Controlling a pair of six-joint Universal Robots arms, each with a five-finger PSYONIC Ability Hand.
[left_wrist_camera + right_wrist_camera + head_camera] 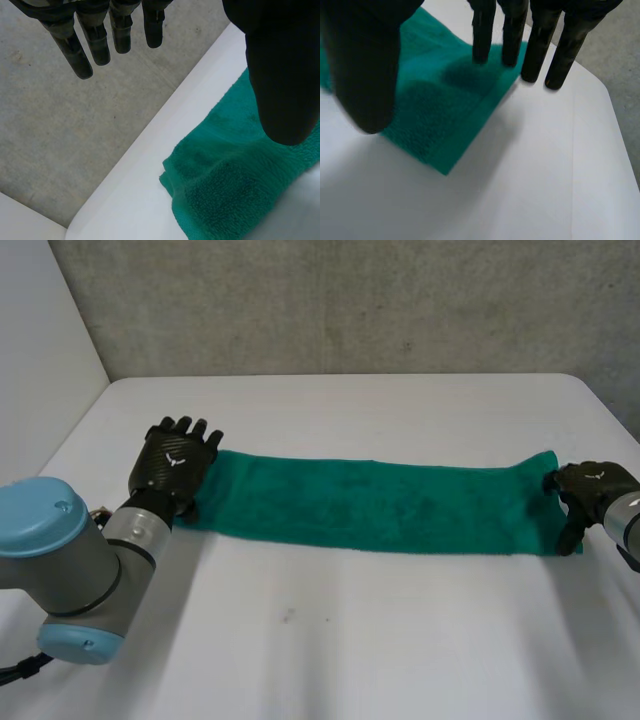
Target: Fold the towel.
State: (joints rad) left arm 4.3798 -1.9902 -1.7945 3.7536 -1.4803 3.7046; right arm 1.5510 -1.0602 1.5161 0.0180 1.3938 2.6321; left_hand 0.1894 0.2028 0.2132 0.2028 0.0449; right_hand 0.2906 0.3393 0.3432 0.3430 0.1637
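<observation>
A green towel [370, 505] lies flat on the white table [340, 640] as one long, narrow strip running left to right. My left hand [172, 465] hovers above its left end, fingers straight. In the left wrist view its fingers [95, 42] reach past the towel's end [225, 180] and the thumb [282, 75] hovers over the cloth; nothing is pinched. At the strip's right end my right hand [592, 492] stands over the corner. In the right wrist view its straight fingers [537, 45] and thumb [365, 65] are spread above the towel [445, 100], not closed on it.
A grey wall [350, 300] rises behind the table's far edge. Bare white tabletop lies in front of and behind the towel. The table's right edge is close to my right hand.
</observation>
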